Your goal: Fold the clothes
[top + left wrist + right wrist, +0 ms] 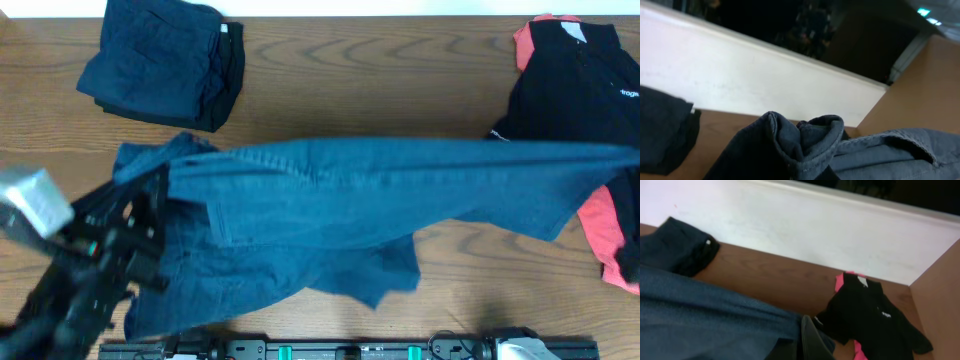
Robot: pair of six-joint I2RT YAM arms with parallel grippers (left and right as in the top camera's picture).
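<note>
A pair of navy-blue trousers [380, 190] is stretched across the table from left to right, partly lifted. My left gripper [148, 205] is shut on its left end. In the left wrist view the bunched cloth [810, 142] hides the fingers. The trousers' right end runs off the overhead view's right edge, so my right gripper is out of that view. In the right wrist view two dark fingers pinch the blue cloth [710, 320]. A second navy garment [165, 60] lies folded at the back left. A black-and-coral shirt [585, 95] lies at the right.
The wooden table [380, 80] shows bare wood between the folded garment and the shirt. A white wall [805, 225] runs along the far edge. The arm bases and a rail [350, 350] sit at the front edge.
</note>
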